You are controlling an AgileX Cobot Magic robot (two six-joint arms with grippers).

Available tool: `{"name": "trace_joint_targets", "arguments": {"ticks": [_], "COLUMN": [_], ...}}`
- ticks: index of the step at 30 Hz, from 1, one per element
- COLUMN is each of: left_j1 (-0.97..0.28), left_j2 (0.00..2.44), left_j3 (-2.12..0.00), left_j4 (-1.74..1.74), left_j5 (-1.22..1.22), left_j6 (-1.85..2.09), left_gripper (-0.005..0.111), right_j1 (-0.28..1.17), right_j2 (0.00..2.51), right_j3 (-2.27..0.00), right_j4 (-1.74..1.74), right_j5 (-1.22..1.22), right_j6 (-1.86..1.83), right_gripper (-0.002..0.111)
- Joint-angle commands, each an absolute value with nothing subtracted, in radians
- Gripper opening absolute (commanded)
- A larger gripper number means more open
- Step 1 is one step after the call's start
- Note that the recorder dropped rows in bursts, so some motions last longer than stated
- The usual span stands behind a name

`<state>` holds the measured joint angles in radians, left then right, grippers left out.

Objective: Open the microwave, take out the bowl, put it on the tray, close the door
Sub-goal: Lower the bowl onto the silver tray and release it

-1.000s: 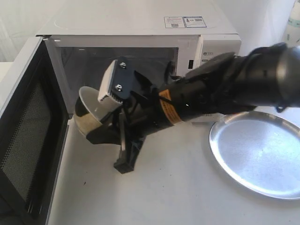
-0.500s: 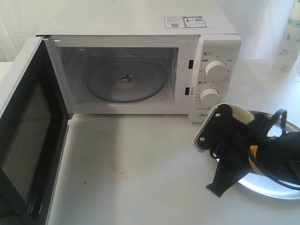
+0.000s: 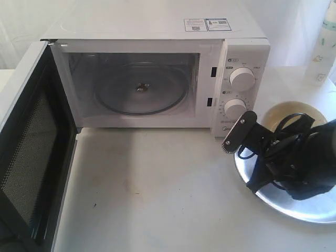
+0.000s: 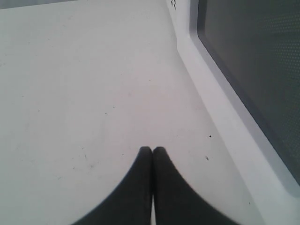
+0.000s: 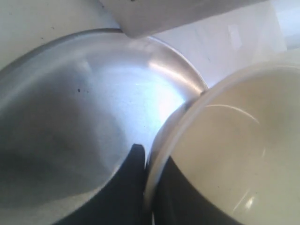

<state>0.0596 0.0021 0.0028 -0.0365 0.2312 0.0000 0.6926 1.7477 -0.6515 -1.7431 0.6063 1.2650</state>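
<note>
bowl [image 3: 292, 111] | likely light, rigid, glazed-slick, chippable | right gripper [image 5: 149, 161] pinches its rim at tray [image 5: 70, 103] | left gripper [image 4: 152, 151] fingers pressed together, empty

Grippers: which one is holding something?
The right gripper, clamped on the rim of the bowl over the tray; the left gripper is shut on nothing beside the door.

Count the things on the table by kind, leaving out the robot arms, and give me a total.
White boxy microwave: 1
Small cream-white round bowl: 1
Round shiny silver metal tray: 1
Pale plastic bottle: 1
Total: 4
</note>
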Motion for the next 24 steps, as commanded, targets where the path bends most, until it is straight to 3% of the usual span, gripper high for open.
{"name": "trace_joint_targets", "arguments": {"ticks": [1,5,14,24], "left_j1": [0.057,0.057,0.057,0.057], "left_j2": [0.000,0.000,0.000,0.000], "left_j3": [0.000,0.000,0.000,0.000], "left_j4": [-0.045,-0.045,-0.045,-0.045], "left_j5": [0.233,0.233,0.233,0.233], "left_j6": [0.000,0.000,0.000,0.000], "left_gripper": [0.000,0.000,0.000,0.000], "right_j1": [0.674,0.674,0.674,0.791], "right_j2": [1.796,1.797,1.797,1.642], "right_j3": [-0.687,-0.687,-0.687,-0.687], "right_j4": [-1.744,-1.744,-1.744,-1.744], "right_j5": [0.680,0.684,0.690,0.588], "right_j6": [1.314,1.313,1.328,1.340], "right_gripper": [0.000,0.008,0.050,0.050]}}
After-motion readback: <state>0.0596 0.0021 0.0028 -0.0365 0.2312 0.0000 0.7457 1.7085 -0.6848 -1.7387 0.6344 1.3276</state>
